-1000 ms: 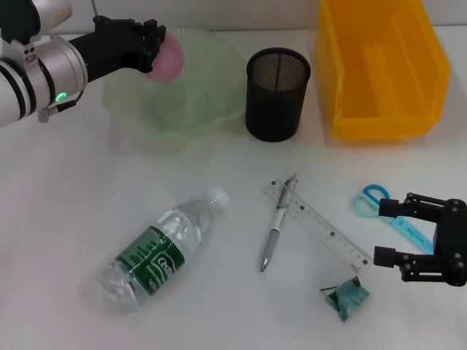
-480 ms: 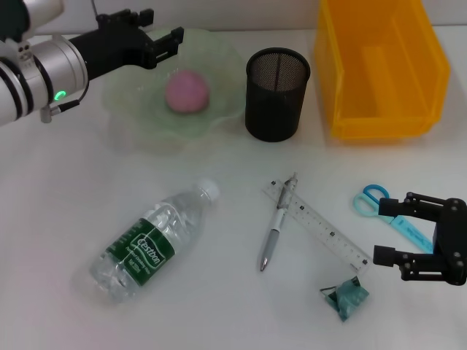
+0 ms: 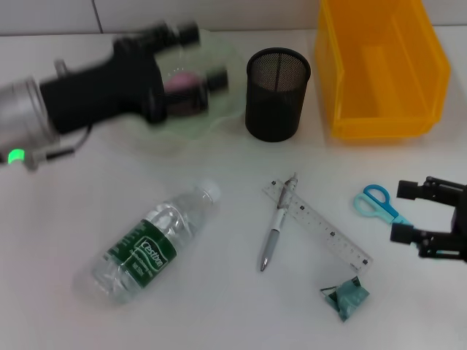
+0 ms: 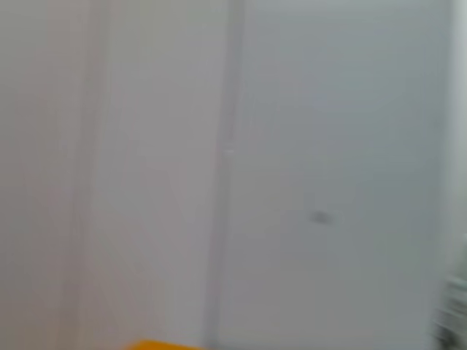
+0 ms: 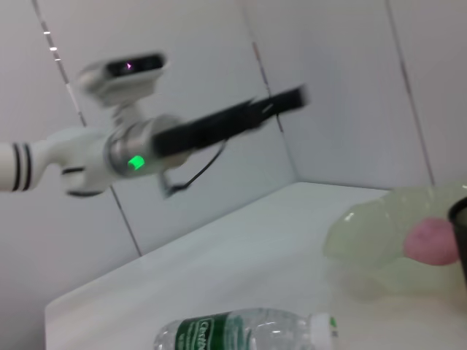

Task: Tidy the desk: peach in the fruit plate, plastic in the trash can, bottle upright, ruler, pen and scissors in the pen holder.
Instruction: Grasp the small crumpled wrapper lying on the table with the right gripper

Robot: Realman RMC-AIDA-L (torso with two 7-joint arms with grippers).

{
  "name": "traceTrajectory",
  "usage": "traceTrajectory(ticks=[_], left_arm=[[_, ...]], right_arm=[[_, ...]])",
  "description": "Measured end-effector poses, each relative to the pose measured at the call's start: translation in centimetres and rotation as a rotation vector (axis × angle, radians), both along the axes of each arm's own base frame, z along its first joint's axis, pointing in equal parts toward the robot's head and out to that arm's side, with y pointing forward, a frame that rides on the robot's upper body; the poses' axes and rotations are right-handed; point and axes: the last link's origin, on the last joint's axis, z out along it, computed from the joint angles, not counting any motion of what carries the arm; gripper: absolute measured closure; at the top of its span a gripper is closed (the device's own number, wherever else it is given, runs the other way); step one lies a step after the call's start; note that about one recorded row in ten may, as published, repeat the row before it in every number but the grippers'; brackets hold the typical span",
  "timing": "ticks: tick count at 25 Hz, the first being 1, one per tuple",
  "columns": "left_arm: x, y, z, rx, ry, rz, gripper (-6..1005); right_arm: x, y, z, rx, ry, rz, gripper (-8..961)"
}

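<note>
White desk (image 3: 219, 306): bottle (image 3: 146, 244) lying flat, label "Cestbon"; left tool (image 3: 197, 58) open, right tool (image 3: 430, 219) open.

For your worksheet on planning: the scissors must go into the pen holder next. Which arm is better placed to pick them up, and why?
The right. The right gripper hangs open beside the scissors, while the left gripper is far off over the fruit plate.

Left gripper (image 3: 191, 58) motion-smeared at upper left of head view; finger state unreadable. It covers most of peach (image 3: 186, 93) and part of fruit plate (image 3: 226, 109). Right gripper (image 3: 427, 215) cut by right edge. Trash can (image 3: 379, 65) cropped at top. Left wrist view mostly blur.
</note>
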Motion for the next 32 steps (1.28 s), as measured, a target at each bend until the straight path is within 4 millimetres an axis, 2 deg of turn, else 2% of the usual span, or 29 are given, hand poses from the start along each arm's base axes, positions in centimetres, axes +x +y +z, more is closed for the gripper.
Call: traceTrajectory(ticks=[4, 5, 6, 11, 15, 19, 22, 25, 32], left_arm=[[-1.5, -3.4, -2.5, -0.158, 0.096, -0.097, 209], [-1.7, -3.8, -2.7, -0.175, 0.105, -0.095, 210], [-2.1, -4.2, -3.1, -0.191, 0.113, -0.088, 210], [-4.2, -5.5, -4.6, -0.208, 0.118, -0.039, 207], [-5.1, -6.3, -5.1, -0.213, 0.146, -0.036, 205], [-5.5, -6.4, -5.3, -0.21, 0.166, -0.032, 209], [-5.5, -6.3, -5.4, -0.214, 0.179, -0.03, 212], [-5.4, -6.1, -5.4, -0.217, 0.186, -0.028, 212], [-5.5, -6.0, -5.4, -0.214, 0.192, -0.028, 212]], right_arm=[[-0.8, 1.0, 2.7, -0.001, -0.045, -0.043, 122], [-1.8, 1.5, 4.1, -0.02, -0.073, -0.058, 122], [-1.8, 1.5, 4.1, -0.02, -0.073, -0.058, 122], [-4.8, 3.1, 7.3, -0.057, -0.162, -0.139, 122], [-7.6, 4.4, 8.2, -0.135, -0.33, -0.192, 122], [-10.7, 4.8, 6.5, -0.272, -0.556, -0.119, 122], [-12.5, 4.5, 4.1, -0.369, -0.725, -0.023, 123], [-13.6, 4.3, 2.0, -0.413, -0.856, 0.055, 123], [-15.0, 4.3, -1.6, -0.481, -1.02, 0.237, 124]])
